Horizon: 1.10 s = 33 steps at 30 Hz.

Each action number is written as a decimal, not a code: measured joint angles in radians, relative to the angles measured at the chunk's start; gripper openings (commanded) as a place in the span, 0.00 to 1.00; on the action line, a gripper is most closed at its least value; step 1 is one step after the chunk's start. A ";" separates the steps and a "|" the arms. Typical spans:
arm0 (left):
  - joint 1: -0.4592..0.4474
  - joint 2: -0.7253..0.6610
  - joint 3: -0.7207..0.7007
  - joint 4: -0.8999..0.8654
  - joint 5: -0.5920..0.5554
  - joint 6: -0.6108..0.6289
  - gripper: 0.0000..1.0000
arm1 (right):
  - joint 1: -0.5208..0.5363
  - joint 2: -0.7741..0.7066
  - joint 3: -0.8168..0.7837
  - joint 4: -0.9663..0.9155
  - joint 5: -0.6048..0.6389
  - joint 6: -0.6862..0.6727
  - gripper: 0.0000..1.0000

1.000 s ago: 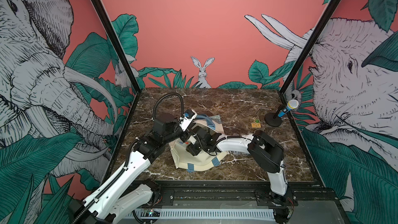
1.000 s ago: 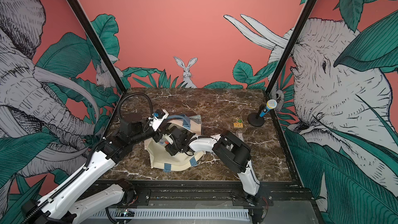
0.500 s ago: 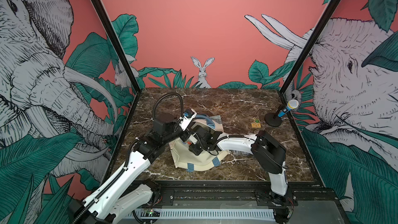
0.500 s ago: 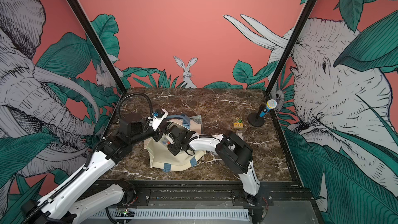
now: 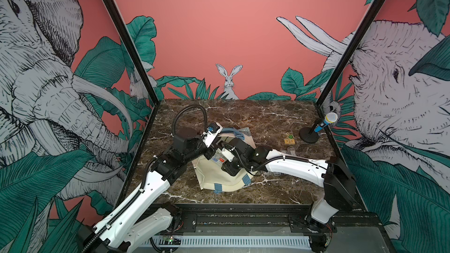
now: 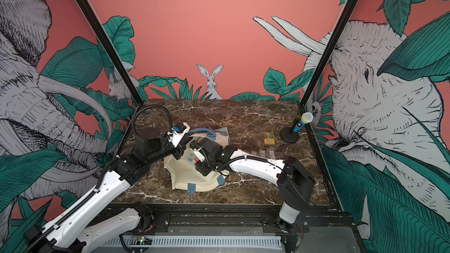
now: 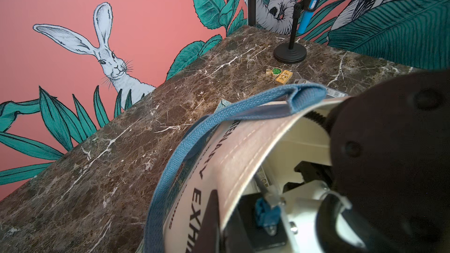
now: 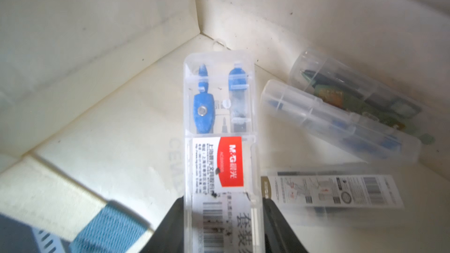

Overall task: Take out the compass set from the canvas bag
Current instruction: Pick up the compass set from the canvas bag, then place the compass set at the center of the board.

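The cream canvas bag lies on its side on the marble table, its mouth facing up and toward me. My left gripper is shut on the bag's upper rim beside the blue strap handle and holds the mouth up. My right gripper is inside the bag. Its jaws are shut on the sides of the compass set, a clear plastic case with a blue compass and a red label. In both top views my right gripper hides most of the case.
Two more clear cases and a flat printed packet lie inside the bag beside the compass set. On the table to the right are clear cases, a small wooden block and a microphone stand.
The right gripper's jaws have narrowed onto the compass set inside the bag. The left gripper still holds the rim up in the same place.
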 measured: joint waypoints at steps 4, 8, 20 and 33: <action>0.000 0.000 0.000 0.000 0.000 0.000 0.00 | 0.019 -0.111 -0.046 -0.074 -0.005 0.030 0.37; 0.000 0.000 0.000 0.000 0.000 0.003 0.00 | 0.056 -0.250 -0.064 -0.171 0.015 0.076 0.37; 0.000 0.000 0.000 -0.009 -0.003 0.005 0.00 | 0.193 -0.718 -0.204 -0.496 0.258 0.490 0.30; 0.000 -0.003 0.000 -0.009 -0.003 0.006 0.00 | 0.193 -0.682 -0.549 -0.492 0.311 0.814 0.36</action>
